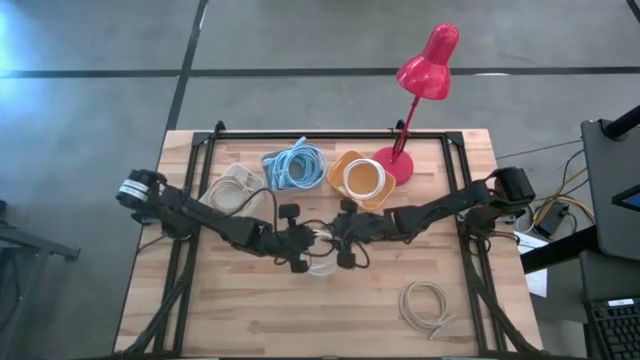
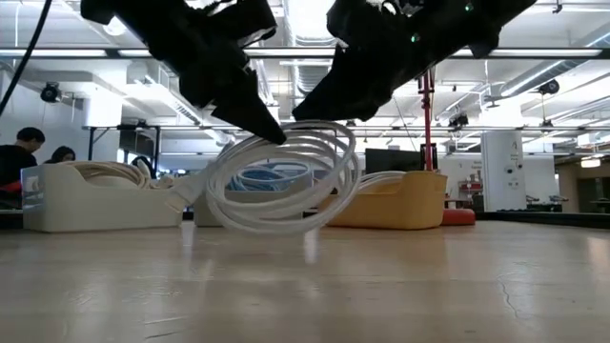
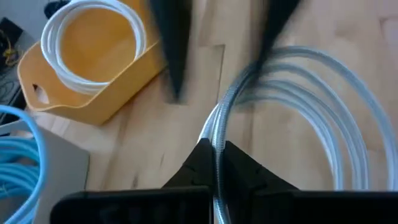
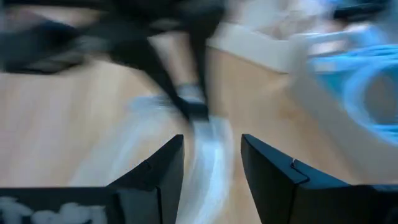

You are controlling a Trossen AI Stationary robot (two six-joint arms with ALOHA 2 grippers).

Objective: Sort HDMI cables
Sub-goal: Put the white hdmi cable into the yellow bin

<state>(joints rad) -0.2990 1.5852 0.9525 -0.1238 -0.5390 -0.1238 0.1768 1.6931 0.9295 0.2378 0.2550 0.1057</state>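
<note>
Sorting partly done: left gripper (image 3: 216, 163) pinches a white cable coil (image 1: 320, 252) at mid-table; right gripper (image 4: 211, 163) — fingers spread — straddles it; blue (image 1: 295, 165), white (image 1: 364, 177), tan (image 1: 238, 187) coils binned; one tan coil (image 1: 426, 304) loose.

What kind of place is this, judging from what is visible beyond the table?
Probably a large open lab or workshop: long ceiling strip lights, people seated at far desks, and a wooden workbench carrying two robot arms.

Both arms are matte black, built of slim jointed segments. The left arm (image 1: 200, 218) carries a white-banded cylinder at its shoulder. The right arm (image 1: 440, 212) ends in wedge-shaped black jaws.
</note>
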